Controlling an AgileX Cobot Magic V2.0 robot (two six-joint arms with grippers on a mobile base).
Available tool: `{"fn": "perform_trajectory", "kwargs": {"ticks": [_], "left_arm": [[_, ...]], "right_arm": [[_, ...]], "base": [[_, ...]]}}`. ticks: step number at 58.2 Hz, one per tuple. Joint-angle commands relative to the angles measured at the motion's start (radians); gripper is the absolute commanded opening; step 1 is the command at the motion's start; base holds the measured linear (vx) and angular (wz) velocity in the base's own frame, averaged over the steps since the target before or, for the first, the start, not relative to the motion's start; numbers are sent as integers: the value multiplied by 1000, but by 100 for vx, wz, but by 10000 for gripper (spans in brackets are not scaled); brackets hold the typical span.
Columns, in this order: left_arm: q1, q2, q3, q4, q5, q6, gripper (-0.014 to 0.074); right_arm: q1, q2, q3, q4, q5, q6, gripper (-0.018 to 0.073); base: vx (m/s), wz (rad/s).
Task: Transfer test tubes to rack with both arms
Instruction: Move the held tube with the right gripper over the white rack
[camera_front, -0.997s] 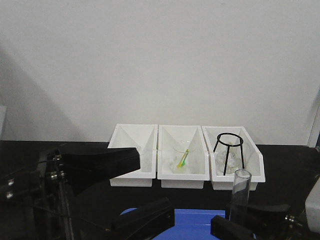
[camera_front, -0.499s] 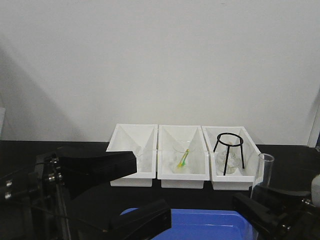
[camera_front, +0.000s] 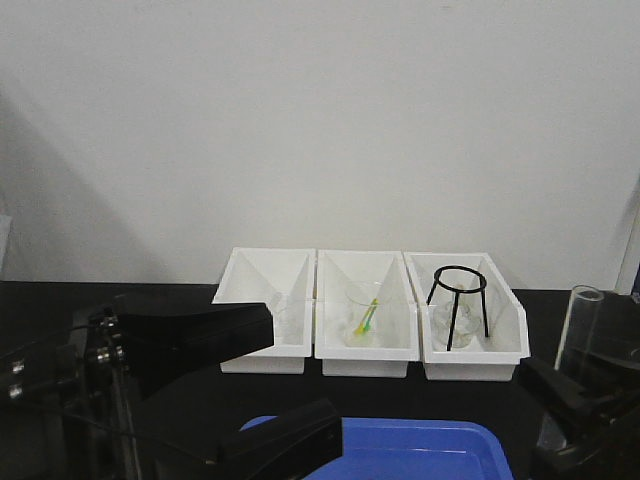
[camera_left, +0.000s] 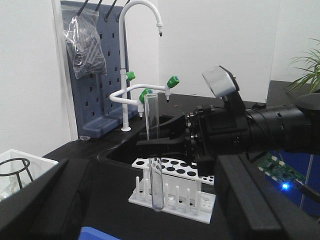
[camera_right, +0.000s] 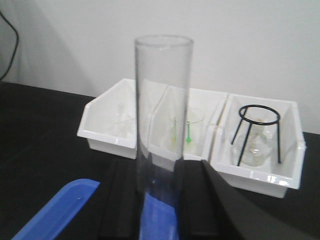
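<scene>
A clear test tube (camera_right: 162, 125) stands upright between my right gripper's (camera_right: 162, 200) black fingers, which are shut on its middle. In the front view this test tube (camera_front: 578, 330) sits at the far right above the right gripper (camera_front: 572, 392). The left wrist view shows the right gripper (camera_left: 150, 146) holding the test tube (camera_left: 154, 165) by its middle. The tube's round bottom hangs just in front of the left end of the white rack (camera_left: 192, 172). My left gripper (camera_front: 300, 375) is open at the lower left with nothing between its fingers (camera_left: 45, 200).
Three white bins (camera_front: 268, 352) line the back of the black table. The middle one holds a beaker (camera_front: 362, 318) and the right one a black tripod ring (camera_front: 458, 300). A blue tray (camera_front: 400, 450) lies near the front. A white faucet (camera_left: 135, 60) and a sink are behind the rack.
My right gripper has carried the test tube to the right and slightly up in the front view. The left gripper has barely shifted.
</scene>
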Motion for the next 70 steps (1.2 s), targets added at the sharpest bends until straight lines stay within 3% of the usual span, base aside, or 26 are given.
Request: {"fn": "perform_trajectory", "kwargs": {"ticks": [1, 25, 36, 42, 55, 70], "left_arm": [[2, -17, -29, -33, -22, -9, 590], [2, -17, -29, -33, -22, -9, 590], [2, -20, -29, -33, -3, 11, 590], [2, -26, -29, -33, 70, 50, 590], [2, -69, -29, -33, 358, 56, 590], [2, -119, -29, -33, 595, 59, 589]], "right_arm": [[-71, -3, -33, -1, 19, -13, -7], [-661, -3, -33, 4, 279, -57, -6], [-893, 3, -33, 113, 302, -160, -6], [-934, 36, -33, 245, 306, -229, -6], [-941, 172, -43, 244, 417, -274, -6], [-941, 312, -48, 244, 454, -450, -6]], "base": [[0, 0], [0, 0], [0, 0], [0, 0], [0, 0], [0, 0]]}}
